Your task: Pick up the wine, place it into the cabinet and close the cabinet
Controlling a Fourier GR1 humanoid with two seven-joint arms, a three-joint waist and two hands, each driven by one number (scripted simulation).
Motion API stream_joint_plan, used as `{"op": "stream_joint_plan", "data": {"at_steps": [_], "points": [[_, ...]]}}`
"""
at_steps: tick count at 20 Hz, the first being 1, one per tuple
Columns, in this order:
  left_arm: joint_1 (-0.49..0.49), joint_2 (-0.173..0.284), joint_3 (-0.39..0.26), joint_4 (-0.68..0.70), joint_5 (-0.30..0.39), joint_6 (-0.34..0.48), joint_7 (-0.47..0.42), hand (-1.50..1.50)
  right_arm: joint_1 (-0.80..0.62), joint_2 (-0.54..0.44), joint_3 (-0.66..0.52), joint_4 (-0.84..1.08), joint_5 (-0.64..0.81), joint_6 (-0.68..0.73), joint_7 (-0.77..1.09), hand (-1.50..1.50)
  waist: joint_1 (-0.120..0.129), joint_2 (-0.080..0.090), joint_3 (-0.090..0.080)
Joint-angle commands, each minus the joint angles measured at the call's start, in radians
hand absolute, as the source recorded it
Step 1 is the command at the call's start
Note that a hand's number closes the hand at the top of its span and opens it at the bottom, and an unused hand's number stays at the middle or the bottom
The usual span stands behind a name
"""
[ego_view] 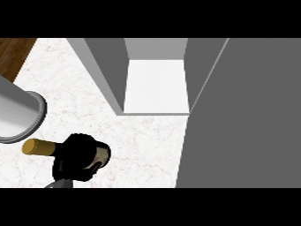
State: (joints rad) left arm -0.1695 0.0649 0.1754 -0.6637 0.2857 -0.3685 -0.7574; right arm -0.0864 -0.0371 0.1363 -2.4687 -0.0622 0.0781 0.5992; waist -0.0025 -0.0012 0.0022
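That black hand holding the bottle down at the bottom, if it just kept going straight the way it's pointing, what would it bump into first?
The hand curled round the wine bottle seems to point up-left. Going on, the grey forearm there looks first in line, though depth is hard to judge.

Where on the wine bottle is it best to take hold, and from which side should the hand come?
Probably the dark body, from above. The wine bottle points its narrow, gold-capped neck to the view's left, away from the open cabinet. The left hand is curled round the body there and hides most of it.
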Motion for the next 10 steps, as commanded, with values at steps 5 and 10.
{"op": "stream_joint_plan", "data": {"at_steps": [5,10], "points": [[-0.056,0.005,0.061,0.008,0.085,0.04,0.061,1.5,-0.006,0.021,0.034,-0.066,0.005,-0.02,0.043,-1.5,0.002,0.0,-0.002],[-0.125,0.055,0.099,0.061,0.126,-0.009,0.048,1.5,-0.021,0.016,0.024,-0.028,-0.002,-0.009,0.038,-1.5,0.0,0.001,-0.003]]}}
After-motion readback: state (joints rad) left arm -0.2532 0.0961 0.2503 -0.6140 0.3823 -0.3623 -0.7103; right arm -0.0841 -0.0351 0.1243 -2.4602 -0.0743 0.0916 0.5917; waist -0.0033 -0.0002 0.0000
